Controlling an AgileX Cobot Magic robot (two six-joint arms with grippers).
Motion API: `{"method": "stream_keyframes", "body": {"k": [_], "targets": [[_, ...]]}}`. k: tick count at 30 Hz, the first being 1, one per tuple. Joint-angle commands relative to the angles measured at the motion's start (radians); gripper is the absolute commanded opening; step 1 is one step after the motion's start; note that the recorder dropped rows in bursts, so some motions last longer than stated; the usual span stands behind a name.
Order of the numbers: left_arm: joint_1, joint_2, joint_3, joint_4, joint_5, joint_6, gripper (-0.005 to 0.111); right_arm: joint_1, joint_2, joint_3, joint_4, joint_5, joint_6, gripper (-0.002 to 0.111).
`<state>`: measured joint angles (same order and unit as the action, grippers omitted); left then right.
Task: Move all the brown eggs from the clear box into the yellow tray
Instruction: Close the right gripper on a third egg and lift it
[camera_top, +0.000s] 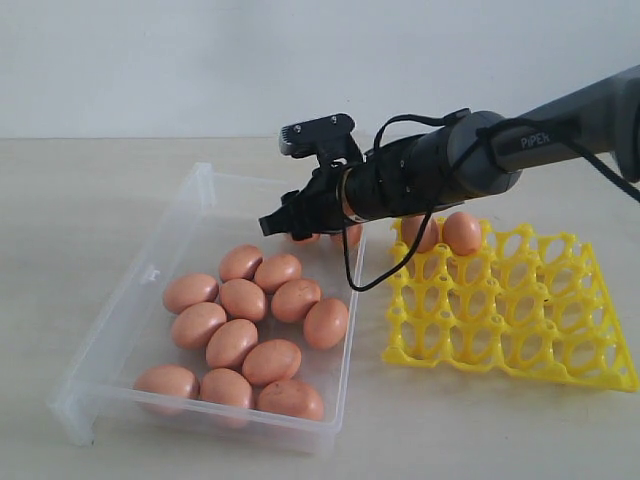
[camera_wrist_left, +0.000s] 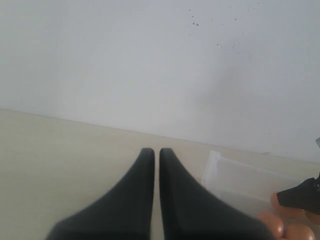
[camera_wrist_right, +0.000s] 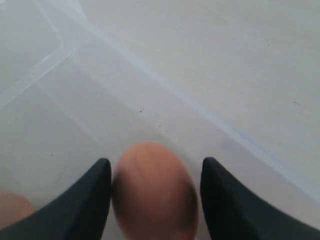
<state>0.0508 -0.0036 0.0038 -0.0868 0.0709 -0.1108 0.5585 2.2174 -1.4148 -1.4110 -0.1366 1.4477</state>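
Note:
Several brown eggs (camera_top: 243, 300) lie in the clear box (camera_top: 130, 310), and two more (camera_top: 461, 232) sit in the far cups of the yellow tray (camera_top: 560, 330) to its right. My right gripper (camera_top: 285, 218) hovers over the far end of the box. Its wrist view shows one brown egg (camera_wrist_right: 152, 190) between the fingers (camera_wrist_right: 90, 200), which press its sides, above the box floor (camera_wrist_right: 75, 115). My left gripper (camera_wrist_left: 156, 150) is shut on nothing over bare table, away from the box corner (camera_wrist_left: 235, 175); it is outside the exterior view.
The right arm (camera_top: 470, 160) and its looping black cable (camera_top: 375, 270) reach over the tray's far left corner. Two eggs (camera_top: 345, 237) peek out beneath the arm at the box's far wall. A pale wall stands behind the beige table (camera_top: 80, 190).

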Motion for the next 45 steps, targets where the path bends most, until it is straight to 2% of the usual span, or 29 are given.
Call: {"method": "stream_keyframes", "body": {"k": [1, 10, 25, 27, 30, 39, 45], "targets": [[-0.004, 0.004, -0.004, 0.000, -0.002, -0.001, 0.004, 0.000, 0.007, -0.005, -0.119, -0.043, -0.021, 0.049], [-0.004, 0.004, -0.004, 0.000, -0.002, -0.001, 0.004, 0.000, 0.007, -0.005, -0.304, -0.064, -0.026, 0.049], [-0.004, 0.004, -0.004, 0.000, -0.002, -0.001, 0.004, 0.000, 0.007, -0.005, -0.310, -0.023, -0.007, 0.048], [-0.004, 0.004, -0.004, 0.000, -0.002, -0.001, 0.004, 0.000, 0.007, -0.005, -0.310, -0.023, 0.009, 0.037], [-0.004, 0.004, -0.004, 0.000, -0.002, -0.001, 0.004, 0.000, 0.007, -0.005, -0.310, -0.029, 0.017, 0.000], [-0.004, 0.004, -0.004, 0.000, -0.002, -0.001, 0.004, -0.002, -0.083, 0.003, -0.303, -0.002, 0.037, 0.000], [-0.004, 0.004, -0.004, 0.000, -0.002, -0.001, 0.004, -0.002, -0.173, 0.097, -0.303, 0.071, 0.028, 0.000]]}}
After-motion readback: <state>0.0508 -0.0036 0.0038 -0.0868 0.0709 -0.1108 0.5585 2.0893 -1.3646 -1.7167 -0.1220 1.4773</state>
